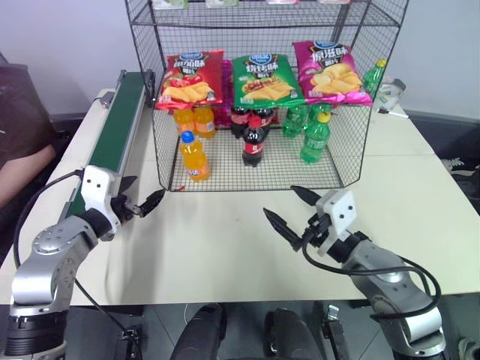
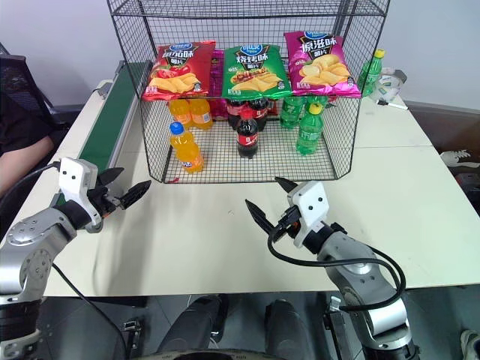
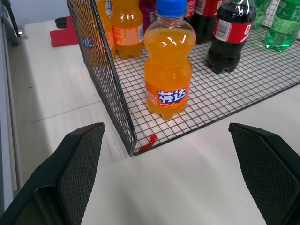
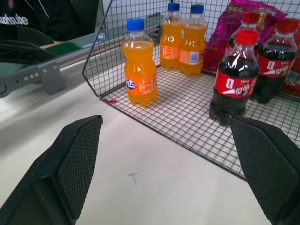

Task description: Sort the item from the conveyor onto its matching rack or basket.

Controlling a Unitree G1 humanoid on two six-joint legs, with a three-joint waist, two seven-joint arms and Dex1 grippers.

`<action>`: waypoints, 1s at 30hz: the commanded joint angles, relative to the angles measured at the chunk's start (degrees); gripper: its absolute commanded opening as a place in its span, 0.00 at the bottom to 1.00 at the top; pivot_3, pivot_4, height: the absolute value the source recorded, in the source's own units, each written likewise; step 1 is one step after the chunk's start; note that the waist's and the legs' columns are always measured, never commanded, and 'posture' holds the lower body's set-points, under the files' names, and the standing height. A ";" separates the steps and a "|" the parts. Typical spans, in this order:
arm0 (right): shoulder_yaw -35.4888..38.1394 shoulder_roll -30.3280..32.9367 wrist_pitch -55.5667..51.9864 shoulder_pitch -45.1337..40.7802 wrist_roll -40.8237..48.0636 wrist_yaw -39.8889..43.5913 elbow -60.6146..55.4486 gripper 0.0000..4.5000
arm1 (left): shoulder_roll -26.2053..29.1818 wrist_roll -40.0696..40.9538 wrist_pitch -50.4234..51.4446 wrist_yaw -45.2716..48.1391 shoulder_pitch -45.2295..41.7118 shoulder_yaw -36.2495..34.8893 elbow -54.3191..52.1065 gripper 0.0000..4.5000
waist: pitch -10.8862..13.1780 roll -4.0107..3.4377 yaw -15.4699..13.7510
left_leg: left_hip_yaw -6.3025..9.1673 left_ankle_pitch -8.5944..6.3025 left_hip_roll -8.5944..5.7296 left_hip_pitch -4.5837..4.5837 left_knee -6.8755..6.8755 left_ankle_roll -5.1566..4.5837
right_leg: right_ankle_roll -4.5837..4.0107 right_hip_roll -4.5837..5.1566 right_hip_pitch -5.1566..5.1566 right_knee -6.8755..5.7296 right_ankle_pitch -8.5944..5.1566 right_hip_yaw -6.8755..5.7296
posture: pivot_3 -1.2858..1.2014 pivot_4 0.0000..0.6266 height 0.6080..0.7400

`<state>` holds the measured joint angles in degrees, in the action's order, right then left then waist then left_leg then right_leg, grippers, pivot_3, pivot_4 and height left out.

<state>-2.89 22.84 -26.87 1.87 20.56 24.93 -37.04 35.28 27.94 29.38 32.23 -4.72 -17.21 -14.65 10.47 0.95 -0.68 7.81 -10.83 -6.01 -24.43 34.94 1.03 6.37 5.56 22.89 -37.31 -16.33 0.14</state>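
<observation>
The item, an orange soda bottle (image 1: pixel 193 156) with a blue cap, stands upright on the mesh floor of the black wire rack (image 1: pixel 225 177), near its front left corner. Two more orange bottles (image 1: pixel 193 121) stand behind it. The conveyor (image 1: pixel 114 126) runs along the table's left side with nothing on its belt. My left gripper (image 1: pixel 142 195) hovers open and empty just left of the rack's front corner, its fingers (image 3: pixel 79 164) aimed toward the bottle (image 3: pixel 168 70). My right gripper (image 1: pixel 280 202) is open and empty over the table in front of the rack.
Dark cola bottles (image 1: pixel 253 142) and green bottles (image 1: pixel 315 139) share the rack floor. Red (image 1: pixel 193 79), green (image 1: pixel 264 79) and pink (image 1: pixel 330 71) chip bags hang across its front. A person's arm (image 1: pixel 22 161) rests at the far left. The white table (image 1: pixel 225 247) spreads before the rack.
</observation>
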 commanded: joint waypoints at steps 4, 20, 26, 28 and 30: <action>0.39 -0.25 -0.42 -0.91 1.17 -0.45 -2.85 1.00 | -0.15 -1.65 -1.01 -3.28 -0.40 -2.46 -0.66 0.99 | 0.00 0.00 -0.01 | 0.00 0.00 0.00 0.00 0.00 0.00 | 0.00 0.00 0.00 0.00 0.00 0.00 | 0.52 0.24 1.00; 0.26 -0.36 -0.46 -1.60 1.76 -0.03 -1.82 1.00 | -1.28 -1.49 -1.29 -4.36 -0.53 -2.69 -1.69 0.99 | 0.00 0.00 -0.02 | 0.00 -0.01 0.00 0.00 -0.01 0.01 | 0.00 0.00 0.00 0.02 0.00 0.00 | 0.52 0.24 1.00; 0.36 -0.37 -0.37 -1.19 1.81 0.17 -1.84 1.00 | -1.69 -1.64 -1.15 -4.37 -0.50 -2.46 -1.95 0.99 | 0.00 0.00 0.00 | 0.00 0.00 0.00 0.00 -0.01 0.00 | 0.00 0.00 0.00 0.02 0.00 0.00 | 0.52 0.24 1.00; 0.29 -0.38 -0.43 -1.28 1.77 0.19 -1.88 1.00 | -1.77 -1.52 -1.01 -4.24 -0.52 -2.31 -1.98 0.99 | 0.00 0.00 0.00 | 0.00 0.00 0.00 0.00 -0.01 0.01 | 0.00 0.00 0.00 0.03 0.00 0.00 | 0.52 0.24 1.00; 0.28 -0.36 -0.47 -1.35 1.77 0.23 -1.91 1.00 | -1.89 -1.52 -1.00 -4.22 -0.57 -2.16 -1.97 0.99 | 0.00 0.00 -0.01 | 0.00 -0.01 0.00 0.00 -0.01 0.01 | 0.00 0.00 -0.01 0.03 0.00 -0.01 | 0.52 0.24 1.00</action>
<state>-2.89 22.80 -28.05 0.99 21.55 25.09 -37.05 33.39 26.39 29.33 28.06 -4.78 -18.93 -14.68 10.47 0.95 -0.70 7.81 -10.84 -6.01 -24.43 34.93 1.04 6.37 5.56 22.89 -37.27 -16.33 0.13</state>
